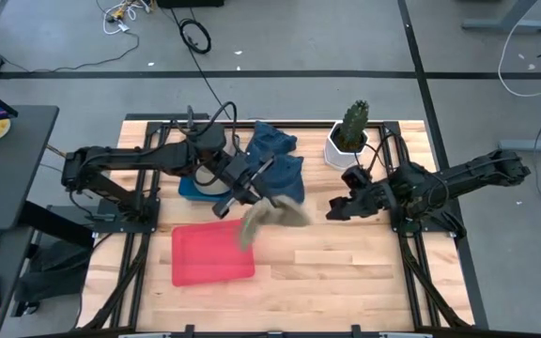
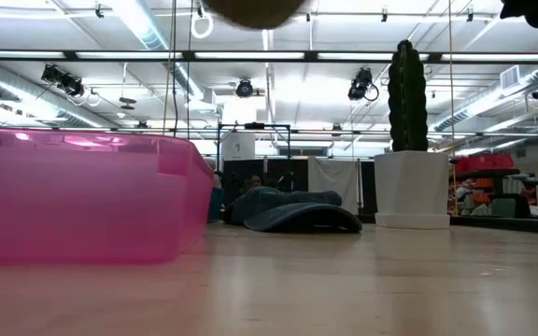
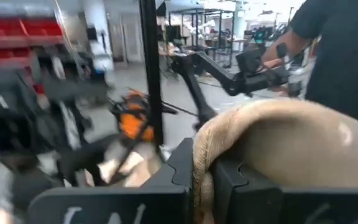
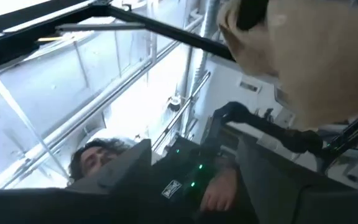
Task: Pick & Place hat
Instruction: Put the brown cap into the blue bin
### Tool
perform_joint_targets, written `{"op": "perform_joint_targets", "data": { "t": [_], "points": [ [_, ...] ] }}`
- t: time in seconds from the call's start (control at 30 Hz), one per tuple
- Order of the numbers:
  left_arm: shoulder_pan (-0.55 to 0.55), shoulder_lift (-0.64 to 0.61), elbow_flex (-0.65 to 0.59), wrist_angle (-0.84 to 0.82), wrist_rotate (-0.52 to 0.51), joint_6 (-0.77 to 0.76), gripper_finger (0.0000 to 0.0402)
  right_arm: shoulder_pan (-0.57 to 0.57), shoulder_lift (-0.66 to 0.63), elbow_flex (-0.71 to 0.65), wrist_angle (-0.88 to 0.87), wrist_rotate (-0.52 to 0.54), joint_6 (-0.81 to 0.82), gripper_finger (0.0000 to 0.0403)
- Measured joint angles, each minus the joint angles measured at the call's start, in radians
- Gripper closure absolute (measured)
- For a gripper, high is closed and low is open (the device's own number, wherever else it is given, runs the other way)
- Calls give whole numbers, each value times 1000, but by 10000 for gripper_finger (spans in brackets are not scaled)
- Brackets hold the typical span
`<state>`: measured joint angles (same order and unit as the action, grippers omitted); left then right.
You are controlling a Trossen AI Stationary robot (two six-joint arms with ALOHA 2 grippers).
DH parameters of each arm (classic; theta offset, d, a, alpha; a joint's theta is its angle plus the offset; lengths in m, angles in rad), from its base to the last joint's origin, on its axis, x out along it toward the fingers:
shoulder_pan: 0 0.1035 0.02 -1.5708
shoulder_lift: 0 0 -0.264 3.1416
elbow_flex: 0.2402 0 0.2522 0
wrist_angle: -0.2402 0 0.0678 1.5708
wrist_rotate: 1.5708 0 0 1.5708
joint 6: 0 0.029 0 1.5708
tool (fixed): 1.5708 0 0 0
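The room is a big workshop with a gray floor, cables and bright ceiling lights, and in the middle stands a wooden counter [image 1: 346,272]. On it sit a pink bin [image 1: 212,253], a small pile of blue hats [image 1: 275,155] and a cactus in a white pot [image 1: 349,131]. The job looks about half done. The left gripper [image 1: 252,199] has its fingers squeezed tight on a tan hat [image 1: 272,218]. The tan hat hangs in the air, off the counter, just beside the far right corner of the pink bin. It is not inside the bin yet. The right gripper [image 1: 334,210] is near the hat but not touching it, and its fingers are spread apart with nothing in them. What is left, I think, is to carry the hat over the bin and let it drop in. The blue hats lie on the counter behind the bin, next to the cactus.
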<state>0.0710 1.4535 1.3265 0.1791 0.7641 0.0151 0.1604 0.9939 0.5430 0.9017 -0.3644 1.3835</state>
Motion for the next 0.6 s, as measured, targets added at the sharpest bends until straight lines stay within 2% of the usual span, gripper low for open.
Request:
{"op": "perform_joint_targets", "data": {
  "t": [0.2, 0.5, 0.6],
  "points": [
    [24, -40, 1, -179, 6, -187, 381, 0, -1, 0, -3, -34, 3, 129],
    [88, -107, 1, -538, -20, -312, 381, 0, -1, 0, -29, -47, -29, 133],
    [108, -127, 0, -654, 6, -350, 381, 0, -1, 0, -28, -48, -35, 135]
  ]
}}
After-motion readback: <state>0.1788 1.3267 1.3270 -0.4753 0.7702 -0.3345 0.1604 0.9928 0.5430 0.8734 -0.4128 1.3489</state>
